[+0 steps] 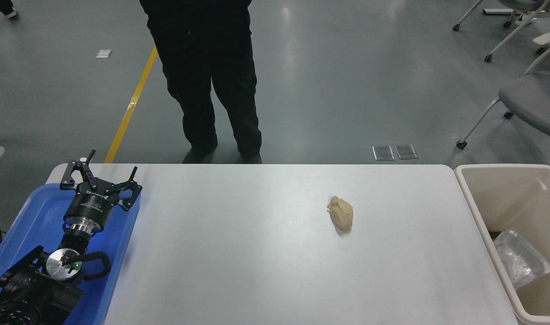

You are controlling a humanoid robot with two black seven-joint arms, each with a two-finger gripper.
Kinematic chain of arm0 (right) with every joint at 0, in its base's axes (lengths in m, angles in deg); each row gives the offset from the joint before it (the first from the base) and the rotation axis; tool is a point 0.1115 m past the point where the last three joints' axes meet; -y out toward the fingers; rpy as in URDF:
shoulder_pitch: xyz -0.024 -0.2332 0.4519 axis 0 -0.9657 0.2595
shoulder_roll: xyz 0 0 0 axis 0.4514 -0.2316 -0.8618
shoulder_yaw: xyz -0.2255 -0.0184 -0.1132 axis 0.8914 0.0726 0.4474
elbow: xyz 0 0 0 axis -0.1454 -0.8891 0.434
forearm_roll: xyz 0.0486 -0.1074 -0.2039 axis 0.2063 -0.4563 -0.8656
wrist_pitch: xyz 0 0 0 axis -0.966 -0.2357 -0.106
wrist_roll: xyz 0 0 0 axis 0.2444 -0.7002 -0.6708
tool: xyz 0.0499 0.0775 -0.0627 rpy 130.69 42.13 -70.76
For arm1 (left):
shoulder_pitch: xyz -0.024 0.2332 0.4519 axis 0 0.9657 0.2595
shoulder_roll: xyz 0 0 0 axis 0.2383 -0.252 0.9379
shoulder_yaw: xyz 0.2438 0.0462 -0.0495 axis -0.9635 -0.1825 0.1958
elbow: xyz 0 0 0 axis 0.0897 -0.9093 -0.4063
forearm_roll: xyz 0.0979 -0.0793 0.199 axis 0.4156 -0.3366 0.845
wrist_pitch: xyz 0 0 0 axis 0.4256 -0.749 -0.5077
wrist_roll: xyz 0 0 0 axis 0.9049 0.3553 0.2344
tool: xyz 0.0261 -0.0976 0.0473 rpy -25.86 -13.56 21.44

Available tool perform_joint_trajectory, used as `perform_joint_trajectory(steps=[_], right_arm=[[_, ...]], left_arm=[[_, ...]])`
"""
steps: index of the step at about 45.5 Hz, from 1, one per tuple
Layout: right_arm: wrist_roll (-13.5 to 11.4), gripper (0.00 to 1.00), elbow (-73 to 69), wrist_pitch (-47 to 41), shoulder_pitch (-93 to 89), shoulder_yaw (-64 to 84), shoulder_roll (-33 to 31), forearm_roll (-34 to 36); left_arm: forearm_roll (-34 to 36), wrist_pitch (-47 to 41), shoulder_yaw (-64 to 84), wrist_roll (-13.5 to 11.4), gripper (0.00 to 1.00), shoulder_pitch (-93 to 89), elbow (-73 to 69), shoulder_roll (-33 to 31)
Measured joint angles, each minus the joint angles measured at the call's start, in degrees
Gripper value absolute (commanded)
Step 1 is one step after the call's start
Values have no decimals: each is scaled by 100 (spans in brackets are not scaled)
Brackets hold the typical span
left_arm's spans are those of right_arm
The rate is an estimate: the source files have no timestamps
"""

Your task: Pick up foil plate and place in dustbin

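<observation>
foil plate (521, 257) is falling into the bin (471, 198) at the right edge of the counter (257, 271), tilted, its ribbed silver surface blurred. nothing touches it. left arm sits at the lower left over the blue tray (26, 212), and its end effector (101, 174) points away from the camera with the fingers spread apart, holding nothing. no right arm or right end effector shows anywhere. further out on the white counter, a crumpled tan wad (341, 214) rests alone, well apart from both bin and tray. beyond the far edge a person (207, 76) in black trousers stands on the grey floor, and grey chairs (528, 97) stand at the upper right.
</observation>
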Motion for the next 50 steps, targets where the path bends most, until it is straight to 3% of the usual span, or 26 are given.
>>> perform_joint_trajectory(steps=[3, 7, 12, 29, 42, 50], right_arm=[[-1, 68, -221, 25, 151, 0, -115, 0], [-1, 77, -620, 44, 446, 7, -304, 6], [-1, 100, -1261, 57, 943, 54, -605, 12], [2, 100, -3988, -20, 3346, 1551, -1182, 44], [-11, 100, -5512, -356, 5065, 2792, -1037, 54], [-18, 100, -5961, -1206, 6022, 3275, -731, 74]], left_arm=[[0, 0, 0, 0, 99, 0, 0, 0], [0, 0, 0, 0, 99, -2, 0, -1], [0, 0, 0, 1, 99, -5, 0, -2], [0, 0, -7, 6, 99, -7, 0, 0], [0, 0, -15, 12, 99, -13, 0, 1], [0, 0, -17, 13, 99, -13, 0, 0]])
